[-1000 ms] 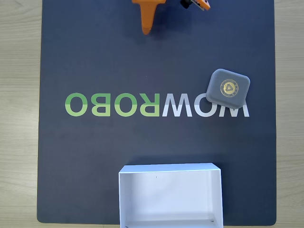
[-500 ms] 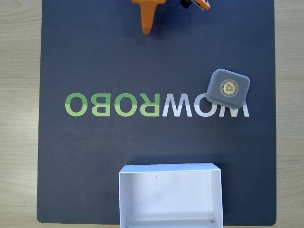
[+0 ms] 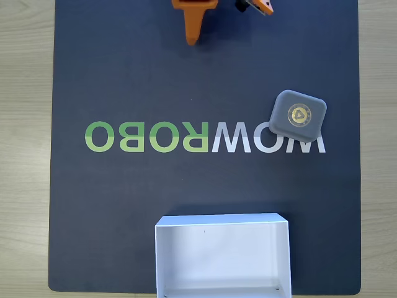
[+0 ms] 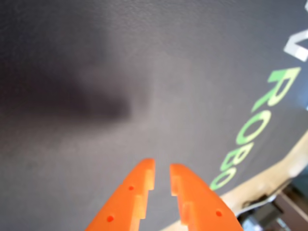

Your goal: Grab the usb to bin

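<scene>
A pale wooden table point(image 3: 25, 124) fills the edges of the fixed view, and a large dark mat point(image 3: 186, 74) covers most of it. Across the middle of the mat runs mirrored lettering point(image 3: 205, 136), green on the left half and white on the right; in the wrist view the green letters point(image 4: 255, 130) run down the right side of the frame, with the table's light edge point(image 4: 288, 168) at the lower right.

The bin point(image 3: 223, 254), a white open-top box, sits at the bottom centre of the fixed view, on the mat's lower edge, with nothing inside that can be seen.

The gripper point(image 3: 193, 41) enters at the top centre of the fixed view as an orange pointed shape above the mat, well apart from both the bin and the usb. In the wrist view the gripper point(image 4: 161, 173) rises from the bottom centre, its two orange jaws nearly together with a narrow slit between them, and nothing is held.

The usb point(image 3: 298, 115), a small grey rounded square with its gold emblem facing up, lies flat at the right of centre in the fixed view, overlapping the top of the white letters.
</scene>
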